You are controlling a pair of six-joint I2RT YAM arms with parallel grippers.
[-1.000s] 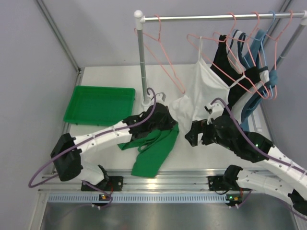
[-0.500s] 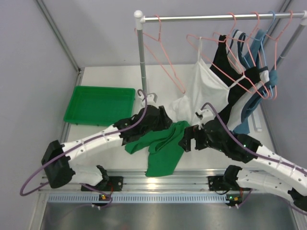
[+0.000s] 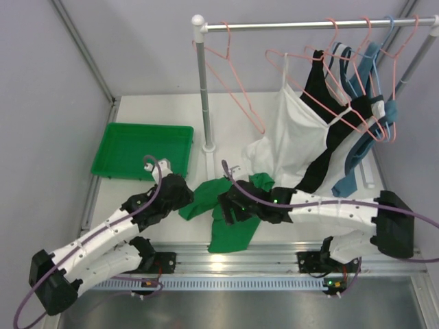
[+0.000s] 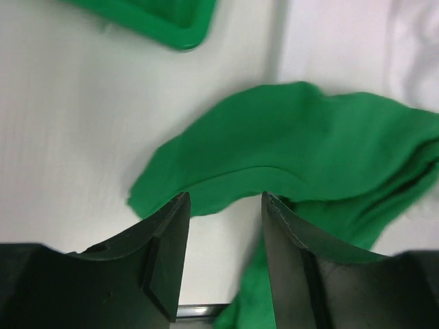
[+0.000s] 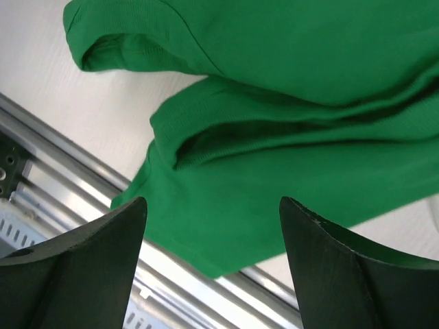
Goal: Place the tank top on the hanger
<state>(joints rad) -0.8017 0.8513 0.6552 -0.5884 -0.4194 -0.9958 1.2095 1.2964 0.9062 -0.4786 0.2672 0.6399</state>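
The tank top (image 3: pixel 233 229) lay crumpled on the desk (image 3: pixel 151 110), near its front edge and not on any hanger. Its folds bunched up in the middle, and one flap reached down to the metal rail (image 3: pixel 274 255) along the near side.

The left gripper (image 3: pixel 184 197) sat at the garment's left edge. In the left wrist view its jaws stood parted to a moderate gap with nothing between them, and a curved strap of the green fabric (image 4: pixel 309 151) and bare desk showed beyond. The right gripper (image 3: pixel 230 205) hung over the middle of the tank top. In the right wrist view its jaws were spread wide and empty above the ribbed hems of the cloth (image 5: pixel 288 137). From that view it could not be told whether they touched the fabric.

The hanger (image 3: pixel 233 86) hung bare and tilted from the rack bar (image 3: pixel 288 25), just right of the upright post (image 3: pixel 202 89) and well apart from the tank top. Further right on the bar hung a white top (image 3: pixel 295 130), its lower hem just beside the green fabric, and a black top (image 3: pixel 319 86). A green tray (image 3: pixel 116 147) sat on the desk to the left of the post.
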